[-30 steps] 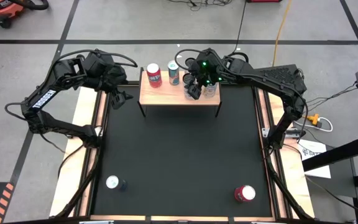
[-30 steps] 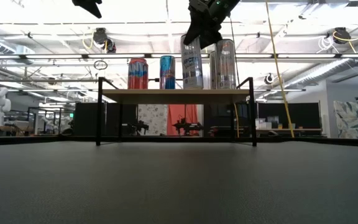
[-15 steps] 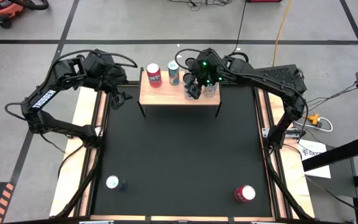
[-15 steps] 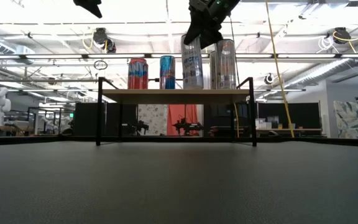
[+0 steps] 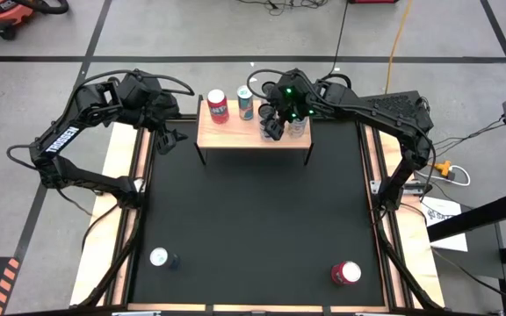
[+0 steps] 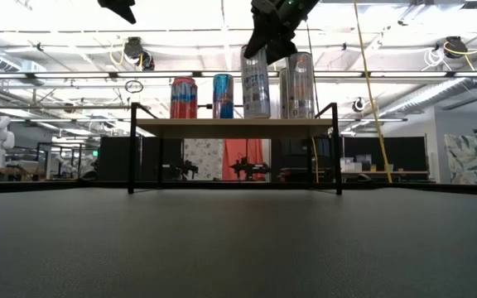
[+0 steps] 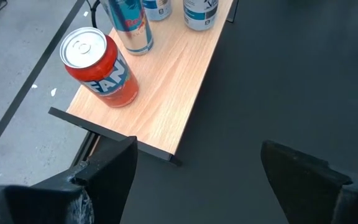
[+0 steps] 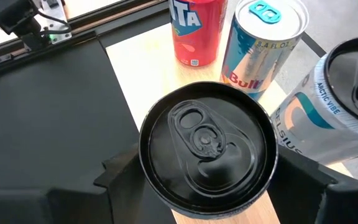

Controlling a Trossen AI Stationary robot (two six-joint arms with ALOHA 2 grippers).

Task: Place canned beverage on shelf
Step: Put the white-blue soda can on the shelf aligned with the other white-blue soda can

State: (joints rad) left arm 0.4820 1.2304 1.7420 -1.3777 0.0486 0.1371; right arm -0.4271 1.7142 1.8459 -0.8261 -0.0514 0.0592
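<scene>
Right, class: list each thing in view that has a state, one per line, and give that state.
shelf: five cans upright on it.
red can: upright on shelf.
blue can: upright on shelf.
black-topped can: upright on shelf, between the right tool's fingers.
right tool: around black-topped can.
left tool: open, beside the shelf.

A: How is the scene lit?
B: Even, bright light is cast from overhead. In the low view, rows of ceiling lamps [image 6: 222, 16] are seen blown out to white, and the cans on the shelf [image 6: 234, 127] are left backlit and somewhat dark.

A: Are shadows or glare noticed?
B: Only soft, faint shadows are thrown on the black worktop [image 5: 253, 219]. A pale sheen is spread across its near surface in the low view. Small highlights are caught on the silver can top [image 7: 84, 46].

A: What is out of focus?
B: The worktop nearest the low camera is blurred. In the left wrist view, the left hand [image 7: 194, 180] is rendered soft at the frame edge.
</scene>
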